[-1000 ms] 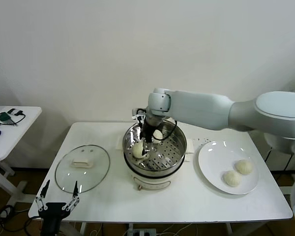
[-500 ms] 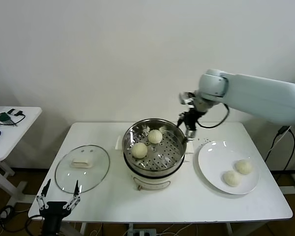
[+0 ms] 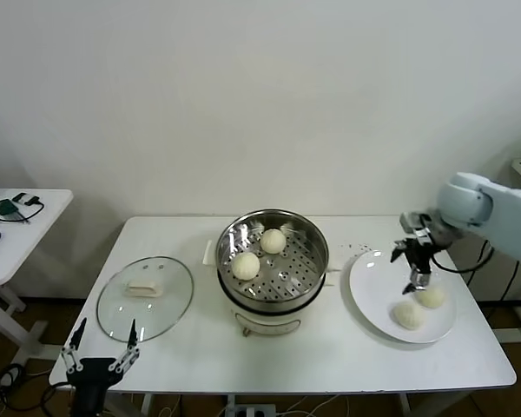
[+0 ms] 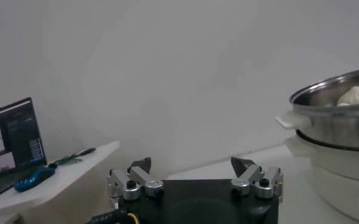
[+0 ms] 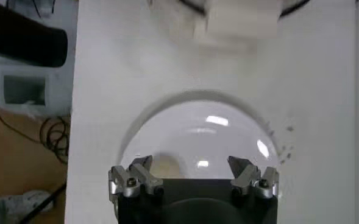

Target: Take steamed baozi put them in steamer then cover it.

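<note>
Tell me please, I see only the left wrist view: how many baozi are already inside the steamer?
Observer: Two baozi sit on the perforated tray of the steamer.
Operator: And where are the other buns?
Observer: Two more lie on the white plate, to the right of the steamer.
Operator: What does the right gripper do?
Observer: The right gripper hangs open just above the plate, near those buns, holding nothing.
Operator: Is the cover on?
Observer: No, the cover lies flat on the table, left of the steamer.
</note>
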Controlling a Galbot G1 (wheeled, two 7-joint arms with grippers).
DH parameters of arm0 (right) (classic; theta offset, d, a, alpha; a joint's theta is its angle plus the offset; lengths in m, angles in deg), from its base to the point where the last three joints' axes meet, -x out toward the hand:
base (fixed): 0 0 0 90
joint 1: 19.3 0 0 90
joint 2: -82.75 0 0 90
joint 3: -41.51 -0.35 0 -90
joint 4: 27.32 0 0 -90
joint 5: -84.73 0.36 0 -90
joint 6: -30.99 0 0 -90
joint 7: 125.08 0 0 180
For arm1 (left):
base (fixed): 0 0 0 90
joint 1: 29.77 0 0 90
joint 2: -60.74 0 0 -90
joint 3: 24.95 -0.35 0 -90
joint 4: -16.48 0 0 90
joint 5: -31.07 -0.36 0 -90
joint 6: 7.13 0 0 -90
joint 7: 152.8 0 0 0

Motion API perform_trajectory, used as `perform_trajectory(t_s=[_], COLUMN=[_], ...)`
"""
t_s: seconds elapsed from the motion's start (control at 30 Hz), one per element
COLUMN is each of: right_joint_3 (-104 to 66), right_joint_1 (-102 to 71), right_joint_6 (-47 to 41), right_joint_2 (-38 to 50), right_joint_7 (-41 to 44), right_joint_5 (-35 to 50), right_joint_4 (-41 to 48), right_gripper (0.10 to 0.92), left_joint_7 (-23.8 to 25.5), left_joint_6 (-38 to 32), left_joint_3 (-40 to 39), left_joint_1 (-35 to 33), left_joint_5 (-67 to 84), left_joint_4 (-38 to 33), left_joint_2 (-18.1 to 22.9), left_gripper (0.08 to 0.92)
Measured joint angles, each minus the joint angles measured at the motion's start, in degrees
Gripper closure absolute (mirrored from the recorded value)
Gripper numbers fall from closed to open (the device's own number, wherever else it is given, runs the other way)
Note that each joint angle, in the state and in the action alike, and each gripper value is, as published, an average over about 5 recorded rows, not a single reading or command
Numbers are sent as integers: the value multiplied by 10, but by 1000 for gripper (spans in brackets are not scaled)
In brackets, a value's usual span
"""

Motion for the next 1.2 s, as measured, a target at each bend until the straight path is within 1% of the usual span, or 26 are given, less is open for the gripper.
perform_trajectory(t_s=[0.4, 0.9, 1.0, 1.1, 1.2], right_joint_3=[-117, -154, -155, -156, -156], right_joint_1=[-143, -187, -189, -190, -189], right_joint_6=[18, 26, 27, 29, 30], right_joint_2=[-15, -60, -64, -67, -69], right_joint_7=[-4, 0, 3, 5, 7], right_joint_5=[-83, -116, -119, -120, -122], right_joint_4=[59, 111, 115, 118, 120], right_gripper=[203, 203, 233, 290, 326], left_joint_7=[0, -1, -1, -1, -1], left_joint_6=[2, 0, 0, 0, -1], left_joint_3=[5, 4, 5, 5, 5], left_joint_1=[-1, 0, 0, 0, -1], left_joint_5=[-5, -10, -10, -10, -10], left_joint_4=[2, 12, 12, 11, 11], left_joint_2=[5, 9, 10, 10, 10], left_gripper=[177, 177, 177, 177, 177])
